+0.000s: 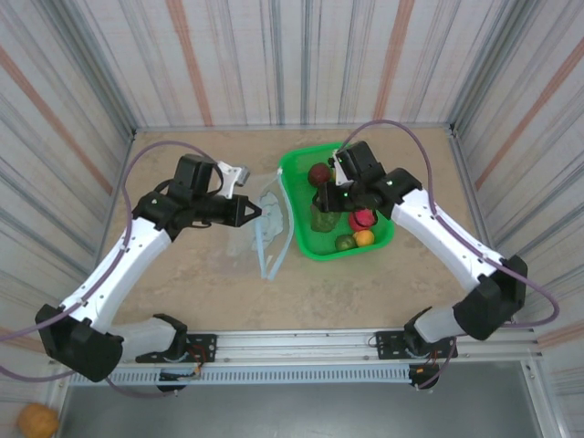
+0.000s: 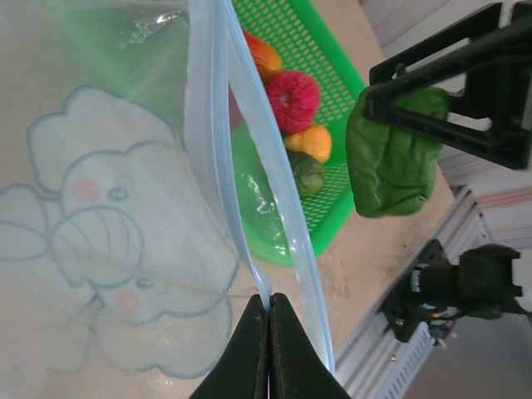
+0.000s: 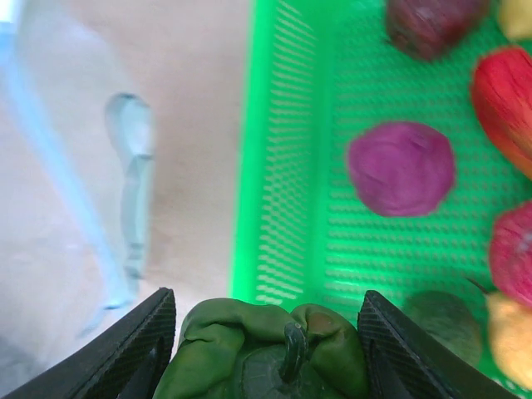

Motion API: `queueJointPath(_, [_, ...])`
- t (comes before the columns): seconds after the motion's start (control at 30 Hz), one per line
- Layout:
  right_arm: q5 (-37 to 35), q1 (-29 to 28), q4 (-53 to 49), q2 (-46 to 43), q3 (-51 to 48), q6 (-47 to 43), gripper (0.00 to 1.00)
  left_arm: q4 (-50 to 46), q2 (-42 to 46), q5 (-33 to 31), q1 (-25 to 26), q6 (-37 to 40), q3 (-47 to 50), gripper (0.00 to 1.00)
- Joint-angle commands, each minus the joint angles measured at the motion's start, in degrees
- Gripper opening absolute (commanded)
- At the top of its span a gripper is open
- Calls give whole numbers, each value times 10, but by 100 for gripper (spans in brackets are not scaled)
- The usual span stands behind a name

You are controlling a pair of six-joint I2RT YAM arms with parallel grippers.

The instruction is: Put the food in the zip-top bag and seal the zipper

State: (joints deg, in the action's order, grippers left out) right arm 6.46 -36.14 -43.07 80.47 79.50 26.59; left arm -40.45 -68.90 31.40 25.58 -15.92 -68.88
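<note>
Supporting surface: tan speckled table (image 1: 182, 301), fenced by striped corrugated walls (image 1: 274, 55), with a metal rail (image 1: 301, 345) along its near edge.
Arms: white-and-black left arm (image 1: 128, 255) and right arm (image 1: 447, 237) reach inward from either side.
Tray: bright green mesh plastic tray (image 1: 294, 205), right of centre. Its left wall stands between the bag and the fruit inside.
Bag: clear, bluish-tinted zip-top bag (image 2: 108, 208), printed with a cartoon elephant, is held up by its zipper edge above the table, just left of the tray.
Zipper: narrow pale blue plastic zipper (image 2: 249, 183) on the bag edge that faces the tray. Its two bands run close together up from the pinch.
Left gripper: left gripper (image 2: 268, 312) is pinched tight on the zipper, fingers pressed together.
Right gripper: right gripper (image 3: 266, 324) is spread wide around a dark green toy bell pepper (image 3: 266, 357), clamped on both sides above the tray near its left wall.
Ball: larger orange ball (image 1: 37, 421) lies beyond the rail at the near left, well apart.
Food in tray: dark maroon fruit (image 3: 432, 25), red piece (image 3: 507, 100), round magenta piece (image 3: 401, 169), pink-red piece (image 3: 511, 253), yellow pear (image 3: 507, 332) and dull green piece (image 3: 440, 312), none of them in the bag.
</note>
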Motion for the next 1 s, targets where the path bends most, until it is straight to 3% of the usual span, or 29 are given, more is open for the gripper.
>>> queueJointPath(0.0, [16, -26, 37, -34, 36, 22, 57, -36, -14, 54, -14, -12, -30, 0])
queueJointPath(0.3, [45, -89, 111, -13, 64, 35, 57, -11, -19, 130, -30, -57, -43, 0])
queueJointPath(0.63, [-80, -135, 58, 88, 111, 29, 43, 54, 11, 193, -53, -133, -41, 0])
queueJointPath(0.9, [-46, -133, 99, 121, 103, 88, 38, 131, 24, 244, -78, -201, -14, 0])
queueJointPath(0.97, [-30, -132, 104, 137, 115, 104, 46, 139, 23, 243, -78, -205, -11, 0])
